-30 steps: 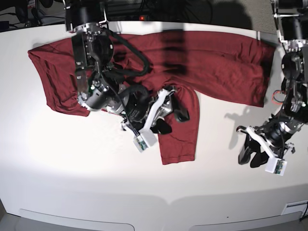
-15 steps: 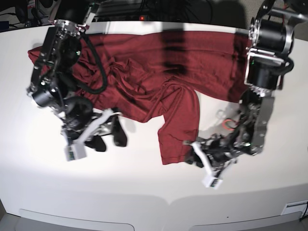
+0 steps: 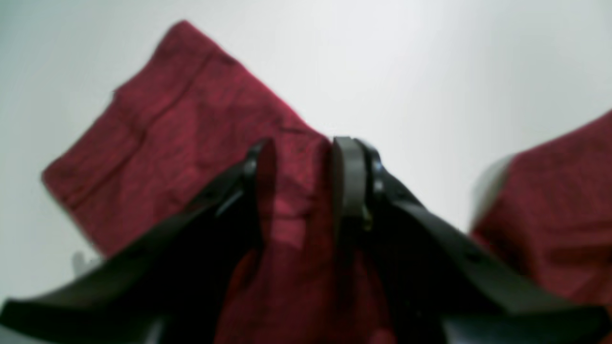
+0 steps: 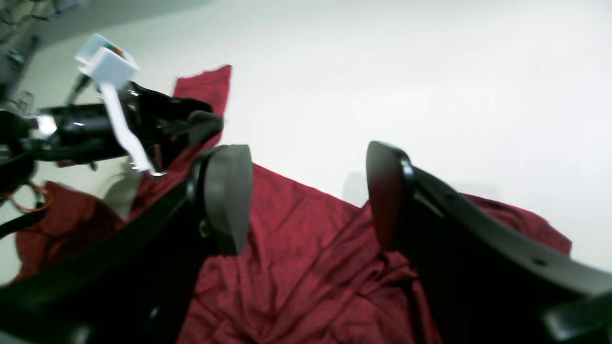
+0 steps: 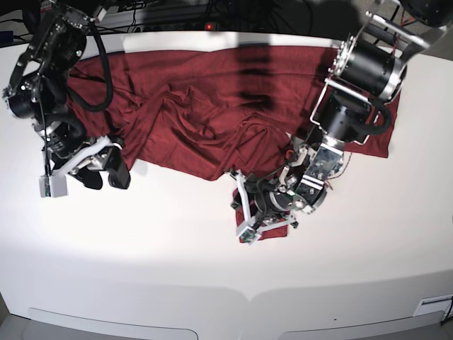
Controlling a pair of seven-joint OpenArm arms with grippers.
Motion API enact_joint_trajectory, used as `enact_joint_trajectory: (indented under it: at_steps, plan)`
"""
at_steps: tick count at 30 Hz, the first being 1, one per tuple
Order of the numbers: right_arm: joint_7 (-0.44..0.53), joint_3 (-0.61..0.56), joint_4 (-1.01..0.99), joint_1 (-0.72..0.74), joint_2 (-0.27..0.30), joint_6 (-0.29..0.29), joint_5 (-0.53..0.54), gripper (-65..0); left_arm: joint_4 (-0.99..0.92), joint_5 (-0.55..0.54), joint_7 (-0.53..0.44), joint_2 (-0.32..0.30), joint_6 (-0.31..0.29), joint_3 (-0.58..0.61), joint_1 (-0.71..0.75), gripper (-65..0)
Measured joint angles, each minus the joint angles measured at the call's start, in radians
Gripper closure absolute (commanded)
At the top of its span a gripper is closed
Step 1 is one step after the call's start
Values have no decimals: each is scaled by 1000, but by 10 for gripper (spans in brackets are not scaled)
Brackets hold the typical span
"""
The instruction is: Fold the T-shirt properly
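Observation:
The maroon T-shirt (image 5: 212, 92) lies spread and wrinkled across the back of the white table, with one long sleeve (image 5: 272, 152) running forward. My left gripper (image 5: 258, 209) is down on that sleeve's end. In the left wrist view (image 3: 303, 162) its jaws stand narrowly apart with sleeve fabric (image 3: 158, 134) between and beyond them. My right gripper (image 5: 106, 176) is open and empty, just off the shirt's front left edge. In the right wrist view (image 4: 308, 191) it hovers over rumpled shirt fabric (image 4: 296, 258), with the left gripper (image 4: 201, 126) visible beyond.
The white table (image 5: 177, 262) stretches bare in front of the shirt to its curved front edge. Black cables and equipment (image 5: 184, 10) sit behind the table's far edge. Both arms reach over the shirt's two sides.
The right gripper has swung left, off the shirt. The left gripper has moved in from the right onto the sleeve end. The shirt's left part now lies more bunched.

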Motion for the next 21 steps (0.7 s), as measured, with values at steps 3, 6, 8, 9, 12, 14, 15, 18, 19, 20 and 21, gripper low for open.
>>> enact_joint_trajectory:
  at_steps: [3,6,8,9,12,14,15,18,19,20,21]
  plan:
    - [-20,2,0,-1,0,0,18,-375,-2,7,1,-47,19,0,-8,-189]
    - [-19,2,0,-2,0,0,19,-375,0,0,5,-118,38,0,-10,-189]
    - [-19,2,0,-2,0,0,23,-375,1,-11,14,-167,75,-1,-13,-189]
    - [-19,2,0,-2,0,0,34,-375,1,-26,21,-193,85,-2,-13,-189]
    - [-19,2,0,-2,0,0,46,-375,1,-33,24,-256,97,-1,-13,-189]
    - [-19,2,0,-2,0,0,47,-375,1,-33,31,-294,98,-1,-13,-189]
    - [-19,2,0,-2,0,0,47,-375,1,-38,35,-312,97,-1,-12,-189]
    - [-19,2,0,-2,0,0,47,-375,0,-106,75,-358,123,-1,-12,-189]
    - [-19,2,0,-2,0,0,47,-375,0,-117,82,-369,141,-1,-11,-189]
    - [-19,2,0,-2,0,0,47,-375,0,-115,89,-377,151,-1,-11,-189]
    - [-19,2,0,-2,0,0,47,-375,0,-113,96,-384,159,-1,-11,-189]
